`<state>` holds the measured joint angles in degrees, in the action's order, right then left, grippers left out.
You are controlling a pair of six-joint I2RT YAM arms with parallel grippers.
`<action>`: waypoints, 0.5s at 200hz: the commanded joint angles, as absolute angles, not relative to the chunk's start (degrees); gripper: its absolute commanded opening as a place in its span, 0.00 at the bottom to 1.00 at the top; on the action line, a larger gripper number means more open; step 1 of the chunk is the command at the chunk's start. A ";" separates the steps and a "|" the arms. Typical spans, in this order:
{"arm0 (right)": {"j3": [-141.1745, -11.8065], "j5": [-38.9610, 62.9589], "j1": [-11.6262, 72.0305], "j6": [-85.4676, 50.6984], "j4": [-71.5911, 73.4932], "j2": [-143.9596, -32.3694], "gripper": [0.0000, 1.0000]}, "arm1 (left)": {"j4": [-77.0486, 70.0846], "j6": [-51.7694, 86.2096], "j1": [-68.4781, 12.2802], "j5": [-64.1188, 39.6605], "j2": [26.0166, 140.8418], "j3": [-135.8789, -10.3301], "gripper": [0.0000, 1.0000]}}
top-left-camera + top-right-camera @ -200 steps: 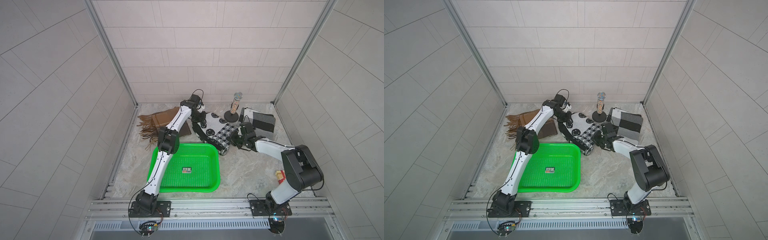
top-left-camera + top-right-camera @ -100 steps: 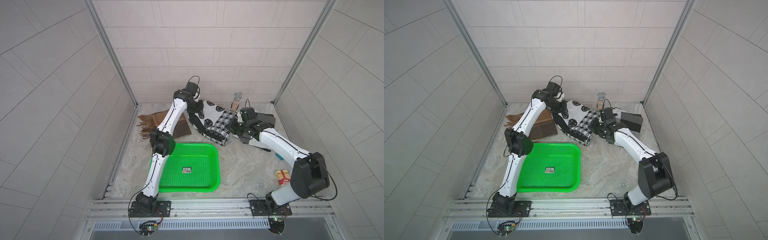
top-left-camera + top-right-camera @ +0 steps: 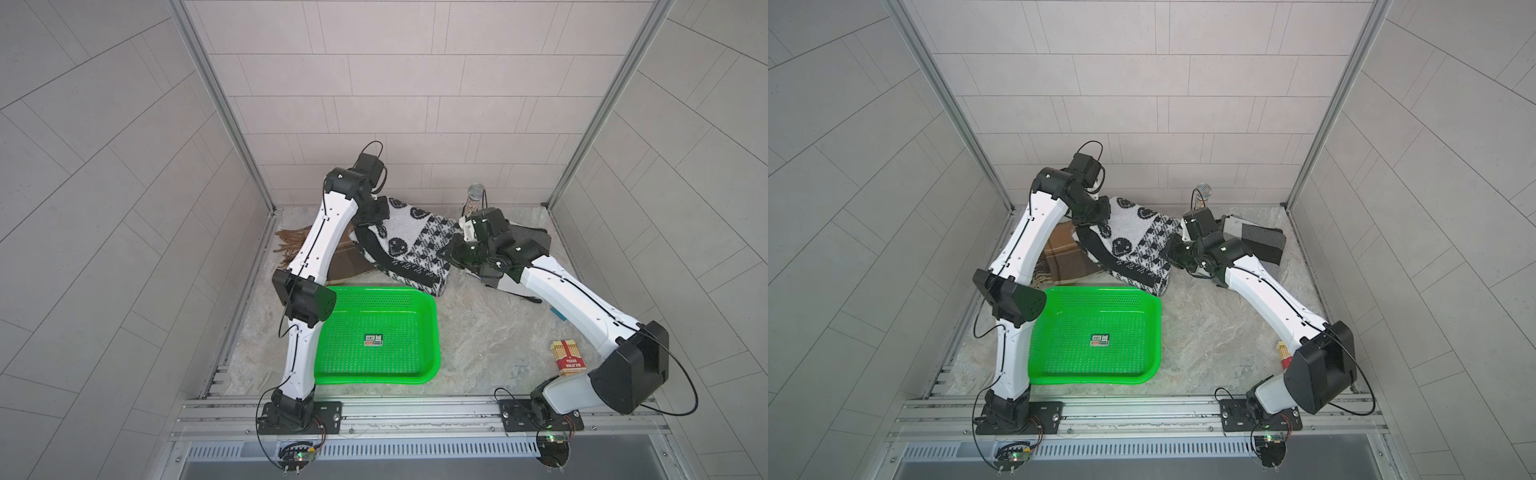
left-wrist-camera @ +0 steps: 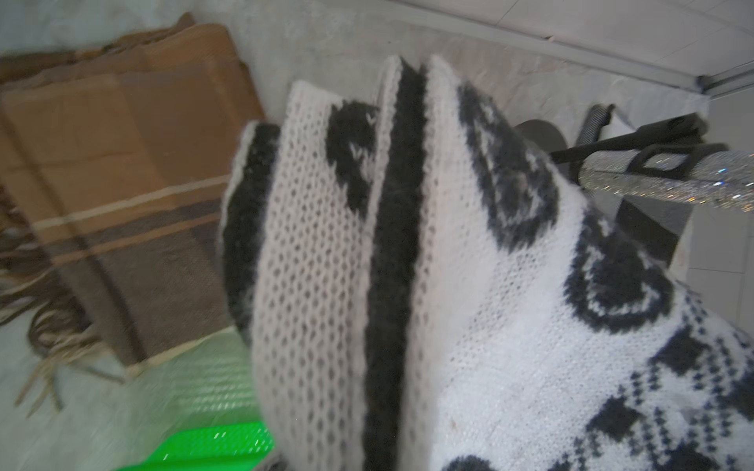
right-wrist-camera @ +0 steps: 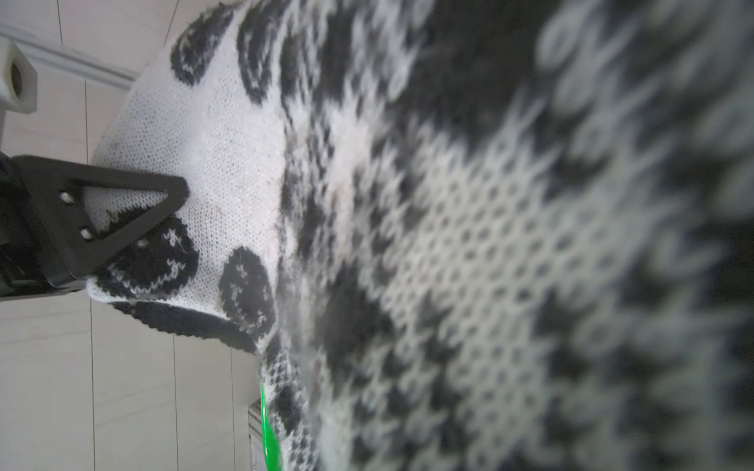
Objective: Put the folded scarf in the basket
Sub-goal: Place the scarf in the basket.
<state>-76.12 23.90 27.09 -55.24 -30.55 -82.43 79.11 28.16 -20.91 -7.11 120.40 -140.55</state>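
The folded scarf (image 3: 411, 245) (image 3: 1133, 245), black and white knit with smiley faces, hangs lifted off the table between my two grippers. Its lower edge hangs level with the far rim of the bright green basket (image 3: 374, 316) (image 3: 1100, 316). My left gripper (image 3: 376, 214) (image 3: 1096, 214) is shut on the scarf's far left corner. My right gripper (image 3: 453, 249) (image 3: 1173, 251) is shut on its right edge. The scarf (image 4: 449, 285) (image 5: 449, 244) fills most of both wrist views and hides the left gripper's own fingers. The basket holds only a small label.
A brown fringed plaid scarf (image 3: 291, 245) (image 4: 122, 183) lies at the back left, partly under the left arm. A grey striped scarf (image 3: 536, 239) lies at the back right. A glitter microphone (image 3: 475, 197) stands behind. A red card box (image 3: 567, 357) lies beside the right arm.
Both grippers have raised the scarf off the table, then carried it a little to the left. Both arms now reach higher, with the scarf stretched between them.
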 commanded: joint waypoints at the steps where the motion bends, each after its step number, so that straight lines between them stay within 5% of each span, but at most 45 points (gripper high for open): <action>1: -74.90 21.92 29.83 -54.04 -33.86 -79.02 0.00 | 76.17 30.65 -19.63 -1.84 109.51 -127.51 0.00; 44: -71.81 20.23 36.89 -54.14 -33.74 -76.26 0.00 | 60.64 34.21 -19.11 -1.48 87.95 -94.55 0.00; 100: -66.26 18.58 44.94 -55.19 -31.70 -75.00 0.00 | 59.98 36.54 -19.04 0.15 72.97 -75.82 0.00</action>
